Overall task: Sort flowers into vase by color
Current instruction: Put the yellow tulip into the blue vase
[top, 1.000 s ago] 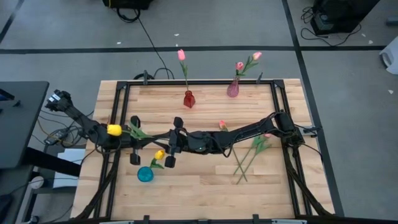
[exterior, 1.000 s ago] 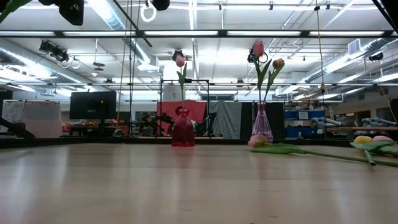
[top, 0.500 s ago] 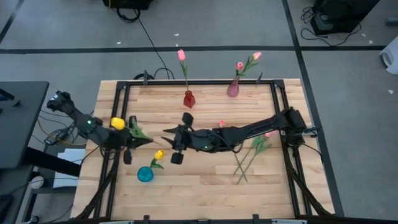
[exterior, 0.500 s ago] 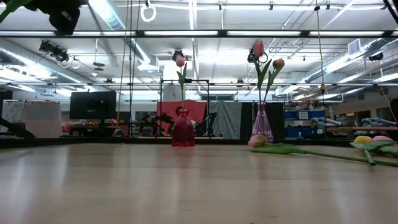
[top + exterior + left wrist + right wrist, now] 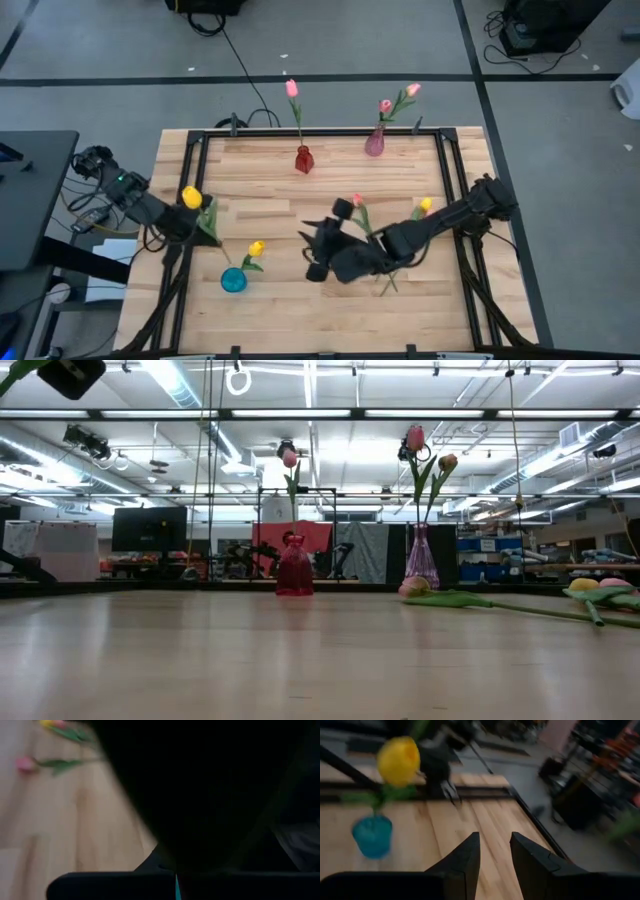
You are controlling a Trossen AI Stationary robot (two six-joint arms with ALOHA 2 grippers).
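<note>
I am watching the right hand [image 5: 493,839] pulling back from the left side of the worktop [image 5: 300,300] toward the middle; a second ago it was stretched far across, close against the left hand [image 5: 183,222], and half a second ago it was already drawing off; now it is hanging over the middle boards with its fingers [image 5: 466,854] apart and nothing between them. The yellow tulip [image 5: 190,197] is staying with the left arm near the left edge, its head lifted a little farther back than before and its stem slanting down toward the teal vase [image 5: 232,280]; I cannot tell from these views whether the left hand is clamped on it, since its wrist camera is dark over much of its view, with only boards and loose tulips showing at its left. I am reading this as a handover just finished, so the next step is falling to the left arm: lowering that stem into the teal vase, where another yellow tulip [image 5: 256,247] is already standing. The red vase [image 5: 303,159] is holding one pink tulip [image 5: 291,88] and the purple vase [image 5: 375,142] is holding two stems, unchanged from the earlier frames. The loose flowers [image 5: 395,262] are still lying near the right arm, among them a pink head [image 5: 357,200] and a yellow head [image 5: 425,205], so several are still waiting to be sorted.
</note>
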